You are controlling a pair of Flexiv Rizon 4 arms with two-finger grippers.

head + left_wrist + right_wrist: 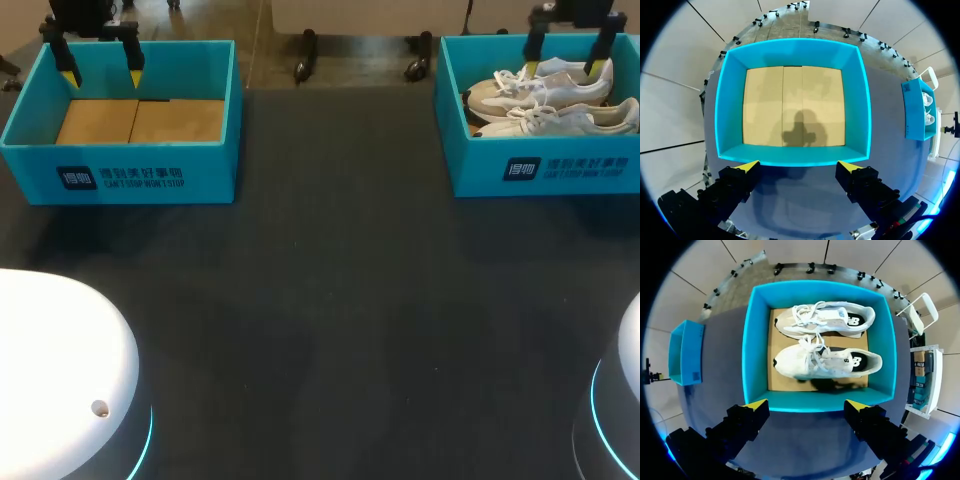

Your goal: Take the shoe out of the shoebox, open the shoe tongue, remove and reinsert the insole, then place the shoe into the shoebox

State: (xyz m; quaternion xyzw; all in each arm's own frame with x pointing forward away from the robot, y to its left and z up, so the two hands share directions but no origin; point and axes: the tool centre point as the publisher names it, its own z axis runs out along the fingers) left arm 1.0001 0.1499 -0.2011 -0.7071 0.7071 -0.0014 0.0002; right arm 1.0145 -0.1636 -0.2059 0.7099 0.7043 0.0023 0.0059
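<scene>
Right gripper (pixel 805 406): fingers wide apart, holding nothing, high over the shoebox (pixel 753 350).
Shoes: two lie side by side inside; the closer shoe (pixel 826 362) is the likely pick.
Approach: descend straight, pinch its collar, avoid laces and wall.
Left gripper (pixel 796 166): wide, idle over the other box (pixel 729 115).

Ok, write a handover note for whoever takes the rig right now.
Left hand: open, over the left box, no shoe in it.
Right hand: open, over the right box, touching nothing.
Both shoes lie side by side in the right box.
Done: nothing yet.
Left: every step, starting with lifting a shoe out.
</scene>
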